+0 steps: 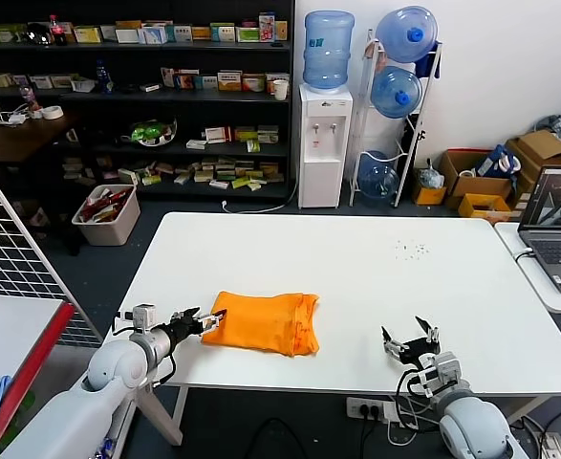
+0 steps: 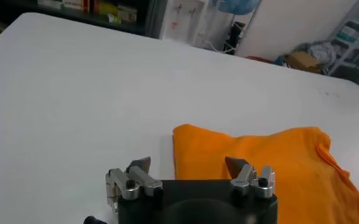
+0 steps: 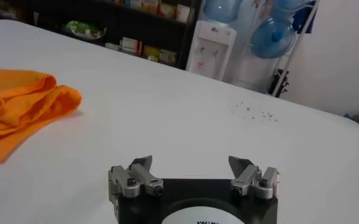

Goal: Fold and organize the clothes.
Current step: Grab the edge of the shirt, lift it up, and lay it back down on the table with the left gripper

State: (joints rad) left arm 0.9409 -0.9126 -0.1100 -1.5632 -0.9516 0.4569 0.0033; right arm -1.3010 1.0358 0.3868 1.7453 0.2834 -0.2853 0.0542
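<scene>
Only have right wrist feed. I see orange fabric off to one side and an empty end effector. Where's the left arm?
Observer: The left end effector is at the folded orange T-shirt's edge on the robot's left, fingers spread, nothing gripped.
Operator: Touching the shirt?
Observer: Left wrist view shows one fingertip over the fabric corner and the other over bare table; contact I cannot confirm.
Operator: Shirt folded?
Observer: Head view shows it as a compact rectangle lying near the table's front edge.
Operator: And my arm?
Observer: The right end effector sits open near the front edge, well clear of the shirt on the robot's right.
</scene>
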